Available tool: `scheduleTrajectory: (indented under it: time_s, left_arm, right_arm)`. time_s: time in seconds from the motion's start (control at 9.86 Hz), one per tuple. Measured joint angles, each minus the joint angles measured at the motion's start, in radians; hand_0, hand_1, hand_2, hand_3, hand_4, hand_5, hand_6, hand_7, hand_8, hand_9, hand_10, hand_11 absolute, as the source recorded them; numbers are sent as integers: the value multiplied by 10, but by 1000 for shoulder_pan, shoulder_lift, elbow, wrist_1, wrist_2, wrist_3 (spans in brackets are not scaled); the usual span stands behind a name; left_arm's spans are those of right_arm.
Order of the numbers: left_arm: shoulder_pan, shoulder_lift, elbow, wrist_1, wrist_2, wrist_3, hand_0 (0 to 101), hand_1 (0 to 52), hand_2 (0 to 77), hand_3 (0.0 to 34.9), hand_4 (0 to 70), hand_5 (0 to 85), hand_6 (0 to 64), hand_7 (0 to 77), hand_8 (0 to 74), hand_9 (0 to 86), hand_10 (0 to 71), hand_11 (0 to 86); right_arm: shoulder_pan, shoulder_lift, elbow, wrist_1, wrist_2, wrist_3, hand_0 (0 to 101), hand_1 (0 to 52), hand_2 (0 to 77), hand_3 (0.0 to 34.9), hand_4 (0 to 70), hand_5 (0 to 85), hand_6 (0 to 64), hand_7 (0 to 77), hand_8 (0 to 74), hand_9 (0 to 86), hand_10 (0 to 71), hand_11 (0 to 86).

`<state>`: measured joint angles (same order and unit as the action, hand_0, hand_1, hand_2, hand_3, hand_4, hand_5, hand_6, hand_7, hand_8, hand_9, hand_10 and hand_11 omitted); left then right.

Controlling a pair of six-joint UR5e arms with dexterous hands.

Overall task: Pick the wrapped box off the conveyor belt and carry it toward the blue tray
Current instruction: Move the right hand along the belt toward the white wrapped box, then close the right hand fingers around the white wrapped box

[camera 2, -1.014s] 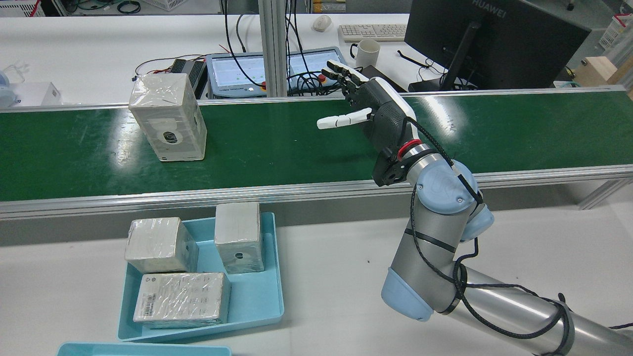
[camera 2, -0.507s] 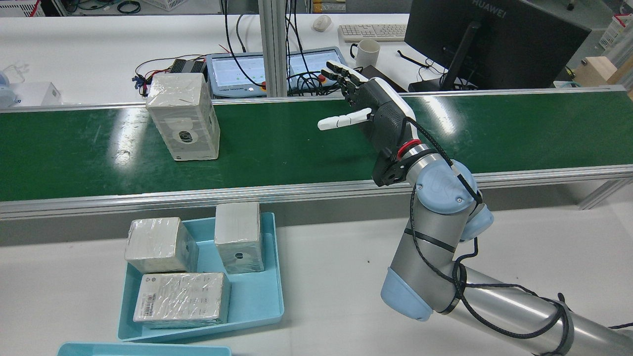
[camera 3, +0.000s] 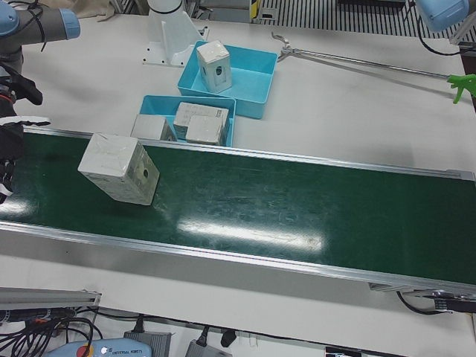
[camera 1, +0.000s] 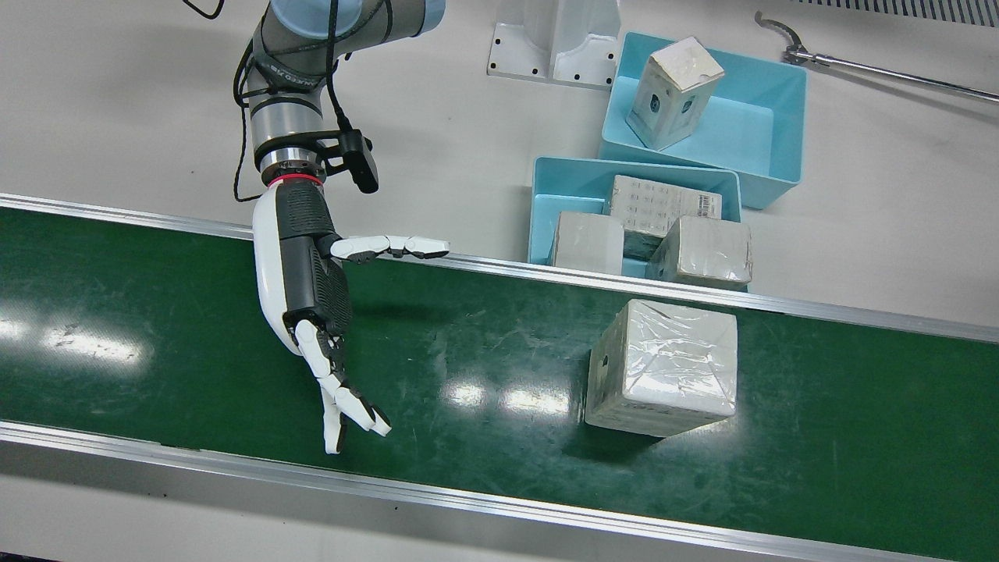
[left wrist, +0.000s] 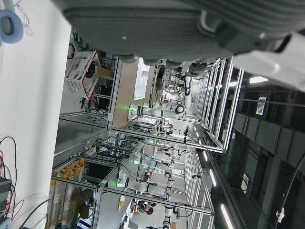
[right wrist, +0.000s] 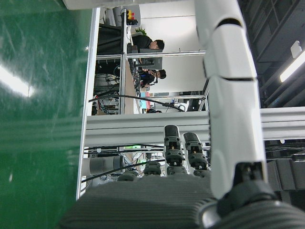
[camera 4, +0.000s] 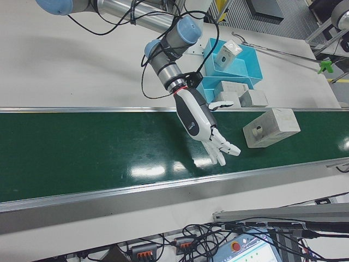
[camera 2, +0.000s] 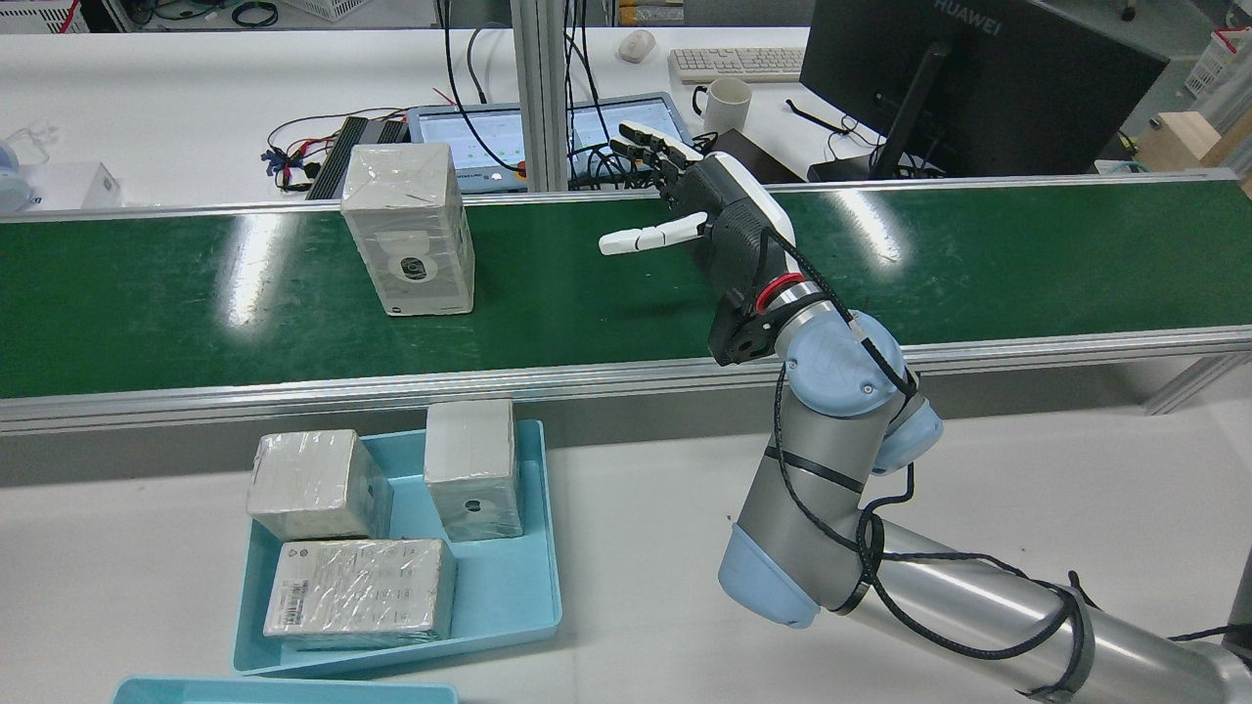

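Your green conveyor belt runs the full width of the station, edged by silver rails, with the white table on the robot's side of it. Your right arm reaches from the table over the near rail. On the table just beside that rail sits the blue tray, already carrying three wrapped boxes; a second blue tray behind it holds one more.

The wrapped box you are after stands upright on the belt, toward the far rail, roughly level with the blue tray and well apart from your hand. Its plastic film catches the light, and a round dark mark shows on the face toward the robot.

Your right hand hovers above the belt with nothing in it, fingers stretched out and spread toward the far rail, thumb pointing sideways toward the box.

Your left hand appears across the top of its own camera's view; it is spread open.
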<state>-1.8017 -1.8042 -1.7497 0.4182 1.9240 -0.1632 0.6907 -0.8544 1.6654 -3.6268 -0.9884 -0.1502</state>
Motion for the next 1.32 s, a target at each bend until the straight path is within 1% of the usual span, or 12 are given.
scheduleTrajectory:
  time_s: [0.1, 0.2, 0.41, 0.51, 0.61, 0.71, 0.81, 1.01, 1.22, 1.32]
  left_arm:
    - [0, 0, 0, 0, 0, 0, 0, 0, 5, 0, 0, 5, 5, 5, 5, 5, 0, 5]
    - [0, 0, 0, 0, 0, 0, 0, 0, 11, 0, 0, 5, 5, 5, 5, 5, 0, 5]
    - [0, 0, 0, 0, 0, 0, 0, 0, 11, 0, 0, 5, 5, 5, 5, 5, 5, 5]
    - [0, 0, 0, 0, 0, 0, 0, 0, 11, 0, 0, 5, 5, 5, 5, 5, 5, 5]
    - [0, 0, 0, 0, 0, 0, 0, 0, 11, 0, 0, 5, 0, 5, 5, 0, 0, 5]
    - [0, 0, 0, 0, 0, 0, 0, 0, 11, 0, 0, 5, 0, 5, 5, 0, 0, 5]
    - [0, 0, 0, 0, 0, 0, 0, 0, 11, 0, 0, 5, 5, 5, 5, 5, 5, 5]
    - [0, 0, 0, 0, 0, 0, 0, 0, 5, 0, 0, 5, 5, 5, 5, 5, 5, 5]
    - [0, 0, 0, 0, 0, 0, 0, 0, 11, 0, 0, 5, 5, 5, 5, 0, 0, 5]
    - [0, 0, 0, 0, 0, 0, 0, 0, 5, 0, 0, 5, 5, 5, 5, 5, 0, 5]
  right_arm:
    - [-6, 8, -8, 0, 0, -1, 509, 180, 109, 0, 93, 125, 49, 164, 27, 16, 0, 11]
    - [-16, 13, -15, -1, 0, -1, 509, 180, 109, 8, 93, 125, 49, 164, 27, 16, 0, 11]
    - [-25, 24, -29, 0, 1, -5, 507, 180, 109, 9, 93, 125, 49, 164, 27, 16, 0, 11]
    - [-27, 37, -40, 0, 2, -9, 507, 180, 109, 9, 93, 125, 49, 164, 27, 16, 0, 11]
    - [-27, 54, -55, 0, 2, -12, 509, 191, 104, 9, 93, 125, 49, 164, 5, 16, 0, 11]
    - [-28, 73, -72, 0, 2, -14, 509, 191, 104, 9, 93, 125, 49, 164, 5, 16, 0, 11]
    - [-29, 88, -90, 0, 2, -15, 514, 191, 104, 20, 98, 125, 44, 169, 27, 33, 0, 11]
    - [-33, 116, -126, 0, 2, -17, 514, 191, 104, 15, 104, 125, 44, 169, 27, 33, 0, 11]
    - [-39, 139, -156, 3, 4, -20, 515, 191, 104, 27, 104, 136, 55, 180, 27, 33, 0, 11]
    - [-44, 144, -164, 4, 12, -22, 515, 191, 104, 27, 104, 136, 55, 180, 27, 33, 0, 11]
